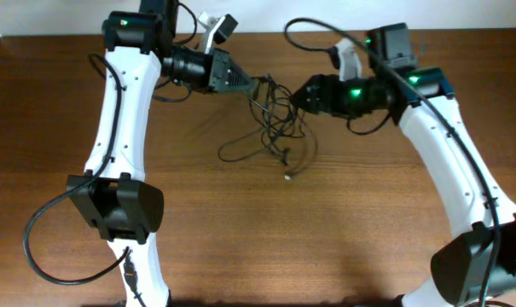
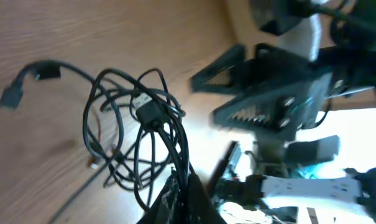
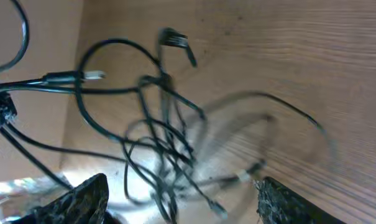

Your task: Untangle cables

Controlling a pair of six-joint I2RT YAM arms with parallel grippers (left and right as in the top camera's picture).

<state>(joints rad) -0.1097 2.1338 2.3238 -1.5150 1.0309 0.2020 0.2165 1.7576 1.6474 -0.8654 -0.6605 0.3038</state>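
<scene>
A tangle of thin black cables [image 1: 273, 119] hangs above the wooden table between my two grippers, with loose ends and small plugs trailing toward the front. My left gripper [image 1: 251, 83] is shut on a bunch of cable strands and holds them up at the tangle's upper left; the strands run into its closed jaws in the left wrist view [image 2: 178, 186]. My right gripper [image 1: 298, 94] is open, just right of the tangle. In the right wrist view its fingers [image 3: 181, 202] are spread wide with cable loops [image 3: 163, 137] between and beyond them.
The wooden table [image 1: 326, 230] extends toward the front. A loose cable loop [image 1: 236, 152] and a small white-tipped plug [image 1: 288, 176] lie just in front of the tangle. The table's back edge meets a white wall [image 1: 258, 17].
</scene>
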